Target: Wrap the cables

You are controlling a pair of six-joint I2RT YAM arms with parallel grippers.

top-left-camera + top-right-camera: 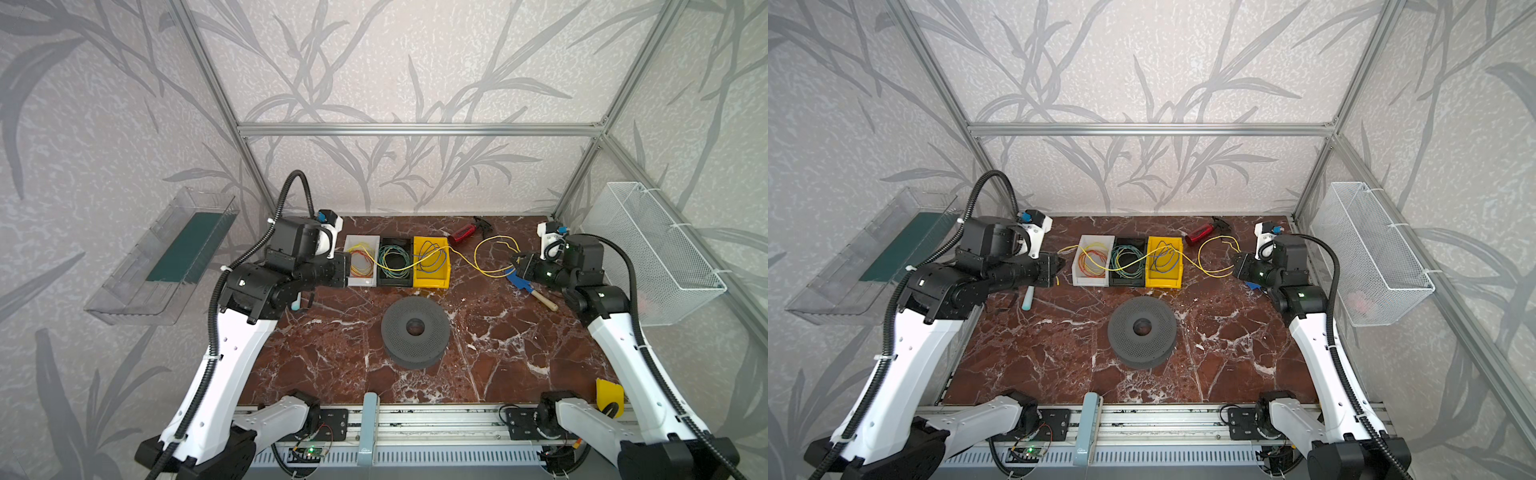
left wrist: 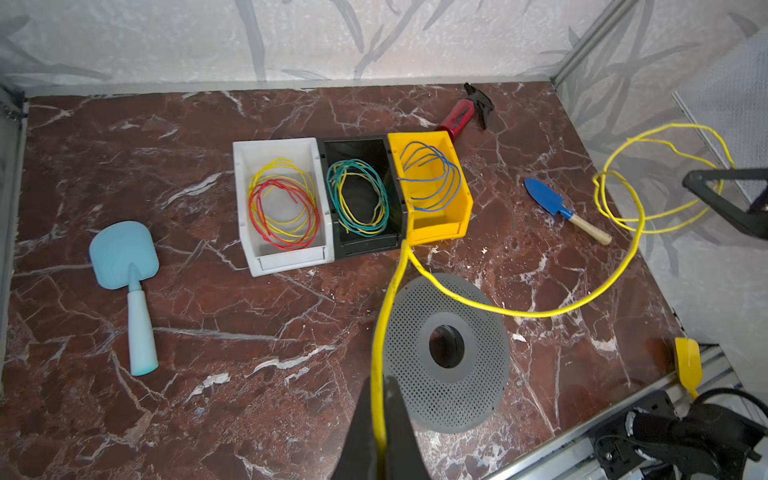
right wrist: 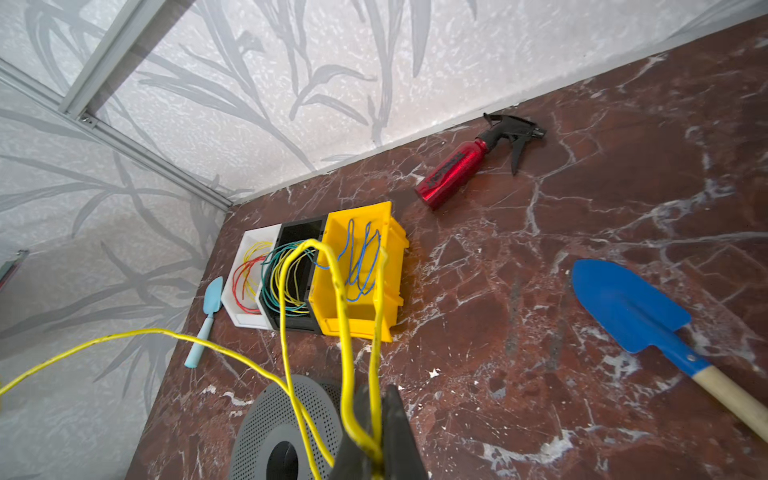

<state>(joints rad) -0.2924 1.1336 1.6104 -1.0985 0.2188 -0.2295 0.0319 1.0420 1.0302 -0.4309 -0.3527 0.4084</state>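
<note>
Pinching the cable shut at both ends — left gripper at left, right gripper on its loops at right — we see it strung left-to-right over the bins.

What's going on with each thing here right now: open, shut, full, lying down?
left gripper: shut on the yellow cable
right gripper: shut on the yellow cable
yellow cable: strung between both grippers, passing over the bins
white bin: holds red and yellow coils
black bin: holds green and yellow coils
yellow bin: holds blue wire
spray bottle: lying on its side
grey spool: lying flat
blue trowel: lying flat
</note>
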